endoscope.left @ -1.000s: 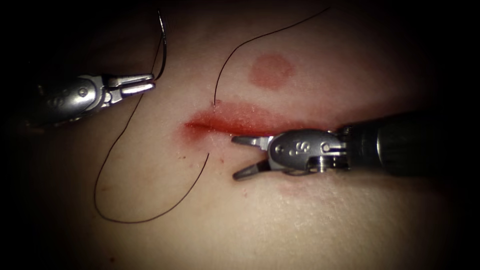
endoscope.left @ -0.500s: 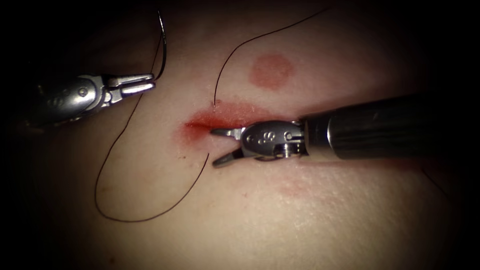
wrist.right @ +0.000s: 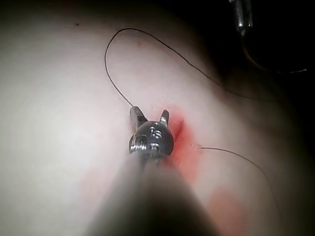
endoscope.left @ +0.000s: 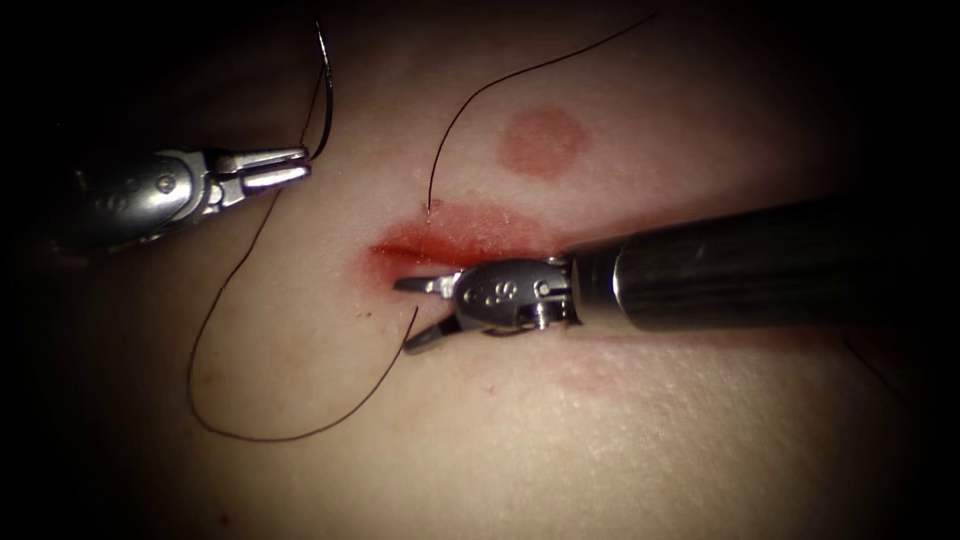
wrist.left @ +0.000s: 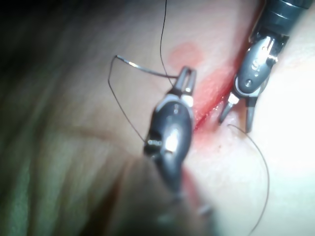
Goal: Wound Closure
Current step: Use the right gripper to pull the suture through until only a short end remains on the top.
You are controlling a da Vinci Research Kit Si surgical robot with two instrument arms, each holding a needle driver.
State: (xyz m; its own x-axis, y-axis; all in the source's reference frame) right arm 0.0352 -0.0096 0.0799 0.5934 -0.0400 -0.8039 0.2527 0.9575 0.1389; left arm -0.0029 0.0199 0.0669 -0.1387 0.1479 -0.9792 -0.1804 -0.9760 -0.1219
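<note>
Holding the needle near its point, my left end effector sits clamped, clear of the tissue left of the cut. My right end effector has advanced, open and empty, astride the thread at the cut's left end.

Darkness rings the lit middle; no room visible.

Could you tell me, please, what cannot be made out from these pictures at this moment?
- Endoscope view: the needle held by the left tool; its upper end fades into darkness.
- Endoscope view: whether the right tool, jaws open, touches the thread; too fine.
- Endoscope view: the cut; the right tool's shaft covers its right part.
</note>
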